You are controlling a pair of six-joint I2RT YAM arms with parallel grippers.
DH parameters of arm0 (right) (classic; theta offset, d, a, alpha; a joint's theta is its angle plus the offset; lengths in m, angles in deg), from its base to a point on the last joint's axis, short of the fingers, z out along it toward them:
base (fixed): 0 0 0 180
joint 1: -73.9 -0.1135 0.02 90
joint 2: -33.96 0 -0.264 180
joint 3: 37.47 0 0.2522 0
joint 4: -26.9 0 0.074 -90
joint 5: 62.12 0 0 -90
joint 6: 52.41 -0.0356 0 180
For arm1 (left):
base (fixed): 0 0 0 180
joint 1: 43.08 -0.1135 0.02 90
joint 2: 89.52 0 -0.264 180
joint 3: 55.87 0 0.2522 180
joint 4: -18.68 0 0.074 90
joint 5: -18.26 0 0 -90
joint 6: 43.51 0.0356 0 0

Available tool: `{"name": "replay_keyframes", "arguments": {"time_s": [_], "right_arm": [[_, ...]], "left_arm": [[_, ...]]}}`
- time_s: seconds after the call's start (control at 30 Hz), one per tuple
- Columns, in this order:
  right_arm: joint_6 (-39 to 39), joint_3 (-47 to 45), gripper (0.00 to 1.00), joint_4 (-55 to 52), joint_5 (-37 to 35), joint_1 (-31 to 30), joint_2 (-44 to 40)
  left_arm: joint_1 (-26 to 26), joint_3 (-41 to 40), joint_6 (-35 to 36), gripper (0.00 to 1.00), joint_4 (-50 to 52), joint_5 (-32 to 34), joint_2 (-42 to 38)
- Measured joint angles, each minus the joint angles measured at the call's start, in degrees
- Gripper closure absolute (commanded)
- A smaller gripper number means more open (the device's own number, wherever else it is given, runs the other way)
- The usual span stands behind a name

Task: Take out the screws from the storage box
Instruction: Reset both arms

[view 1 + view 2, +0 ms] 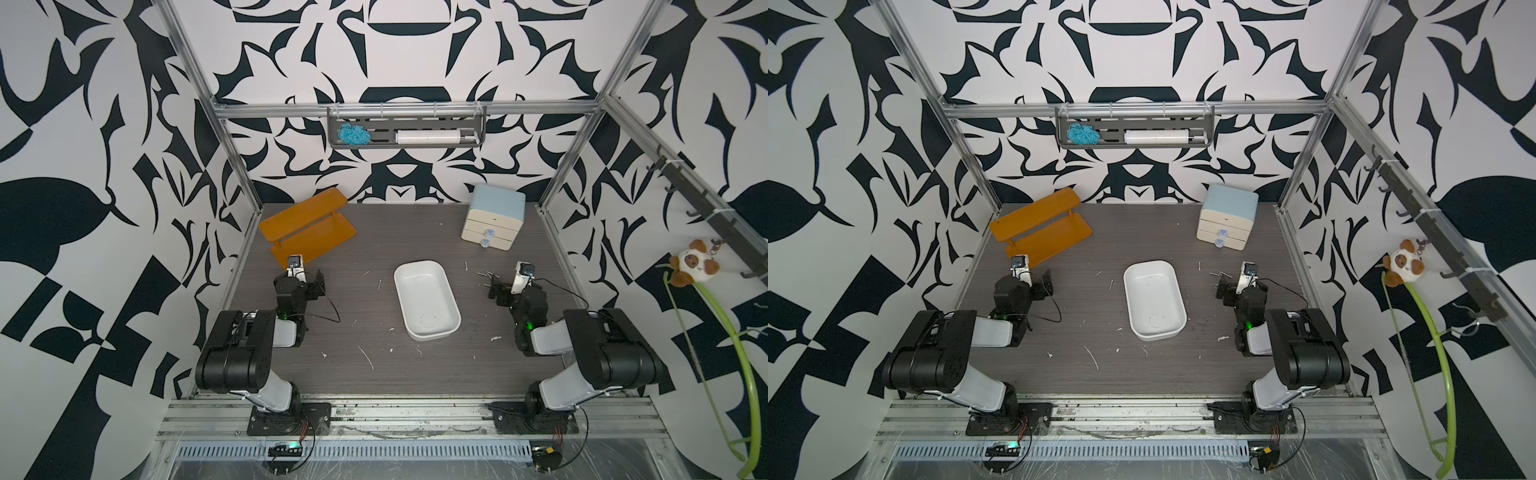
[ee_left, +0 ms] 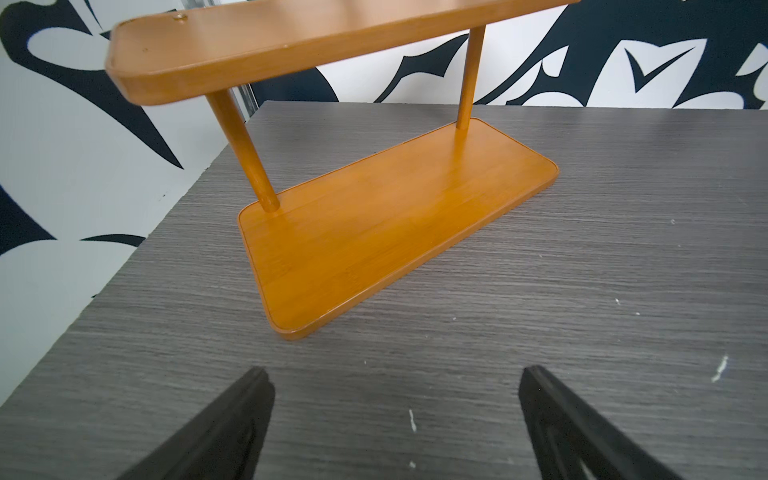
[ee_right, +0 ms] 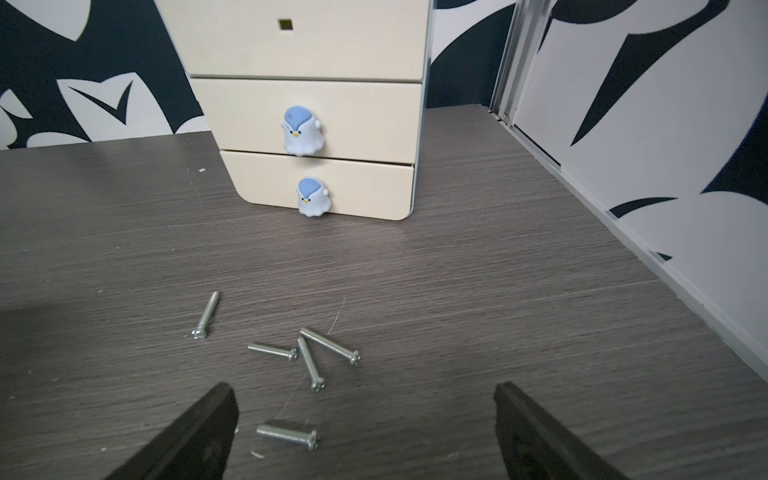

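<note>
The storage box (image 1: 400, 291) (image 1: 1129, 299), a shallow white tray, lies mid-table in both top views; only tiny specks show on its floor. Several silver screws (image 3: 309, 363) lie loose on the table in the right wrist view, one (image 3: 286, 435) close to my right gripper (image 3: 361, 390), which is open and holds nothing. In both top views these screws (image 1: 486, 274) (image 1: 1219, 274) lie right of the box, and a single screw (image 1: 379, 284) lies to its left. My left gripper (image 2: 395, 374) (image 1: 319, 283) is open over bare table, left of the box.
An orange two-tier wooden shelf (image 1: 307, 226) (image 2: 374, 224) stands at the back left, just ahead of the left gripper. A cream drawer cabinet (image 1: 492, 220) (image 3: 316, 124) with a light-blue top stands at the back right. A metal frame rail (image 3: 582, 187) edges the table's right side.
</note>
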Motion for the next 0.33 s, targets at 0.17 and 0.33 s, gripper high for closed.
{"name": "replay_keyframes", "arguments": {"time_s": [0.17, 0.33], "right_arm": [[0.2, 0.0, 0.0, 0.0, 0.3, -0.1, 0.0], [0.5, 0.0, 0.0, 0.1, 0.3, -0.1, 0.0]], "left_arm": [[0.0, 0.0, 0.2, 0.01, 0.5, 0.0, 0.0], [0.0, 0.0, 0.2, 0.01, 1.0, -0.2, 0.0]]}}
